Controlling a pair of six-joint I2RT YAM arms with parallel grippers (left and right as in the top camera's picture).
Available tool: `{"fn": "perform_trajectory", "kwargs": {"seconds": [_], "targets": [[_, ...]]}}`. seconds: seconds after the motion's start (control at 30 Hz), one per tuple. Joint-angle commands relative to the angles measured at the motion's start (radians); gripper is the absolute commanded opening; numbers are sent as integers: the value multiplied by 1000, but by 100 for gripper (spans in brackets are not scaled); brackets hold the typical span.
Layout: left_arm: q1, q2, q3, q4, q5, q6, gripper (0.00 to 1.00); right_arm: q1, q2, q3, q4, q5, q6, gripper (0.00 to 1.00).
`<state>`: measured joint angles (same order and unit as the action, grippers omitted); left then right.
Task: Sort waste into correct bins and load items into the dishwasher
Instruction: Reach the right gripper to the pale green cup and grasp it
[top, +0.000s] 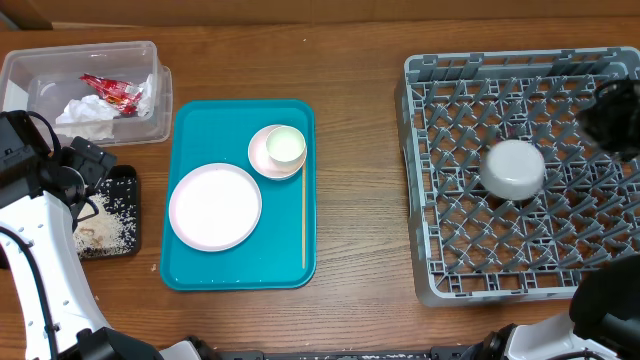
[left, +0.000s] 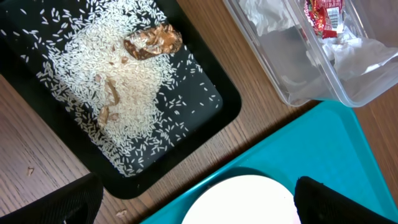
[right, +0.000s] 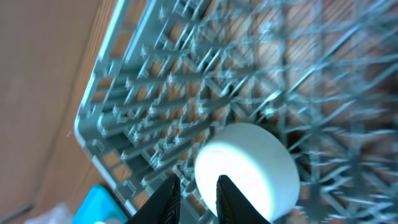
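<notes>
The clear tub (top: 150, 120) at the far left holds the red wrapper (top: 110, 92) and the white napkin (top: 88, 112); both also show in the left wrist view (left: 323, 15), (left: 267, 15). The black tray (top: 125, 185) holds rice scraps (left: 124, 87) with brown bits. The pink plate (top: 214, 206), the saucer (top: 262, 160) with the white cup (top: 286, 145) on it, and the chopstick (top: 304, 215) lie on the teal tray. The white bowl (top: 514, 168) sits upside down in the grey rack (top: 430, 180). My left gripper (left: 196, 202) is open and empty near the black tray. My right gripper (right: 198, 199) has its fingers close together and empty, beside the bowl (right: 249, 168).
The teal tray (top: 190, 125) lies between the bins and the rack. My left arm (top: 40, 230) covers part of the black tray. My right arm (top: 612, 118) hovers, blurred, over the rack's far right. Bare wood separates the tray and the rack.
</notes>
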<state>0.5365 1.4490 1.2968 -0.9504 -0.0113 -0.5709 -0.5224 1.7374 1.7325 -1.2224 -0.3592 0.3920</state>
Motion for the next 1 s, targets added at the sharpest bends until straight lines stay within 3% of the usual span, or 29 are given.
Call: {"fn": "perform_trajectory", "kwargs": {"seconds": [0.0, 0.1, 0.13, 0.17, 0.2, 0.4, 0.53, 0.73, 0.97], "targets": [[0, 2, 8, 1, 4, -10, 100, 32, -31, 65, -29, 101, -20, 22], [0, 2, 8, 2, 4, -10, 100, 95, -31, 62, -51, 89, -80, 24], [0, 2, 8, 1, 4, -10, 100, 119, -29, 59, -52, 90, -86, 43], [0, 2, 8, 2, 4, -10, 100, 143, -27, 56, -52, 97, -85, 83], [0, 2, 8, 1, 4, -10, 100, 163, -26, 51, -56, 97, -85, 86], [0, 2, 8, 1, 4, -10, 100, 327, -25, 27, -85, 85, -86, 88], [0, 2, 8, 1, 4, -10, 100, 530, -25, 27, -60, 88, -109, 90], [0, 2, 8, 1, 4, -10, 100, 834, -25, 27, 131, 90, -108, 96], [0, 2, 8, 1, 4, -10, 100, 1110, 31, 27, 370, 245, -39, 92]]}}
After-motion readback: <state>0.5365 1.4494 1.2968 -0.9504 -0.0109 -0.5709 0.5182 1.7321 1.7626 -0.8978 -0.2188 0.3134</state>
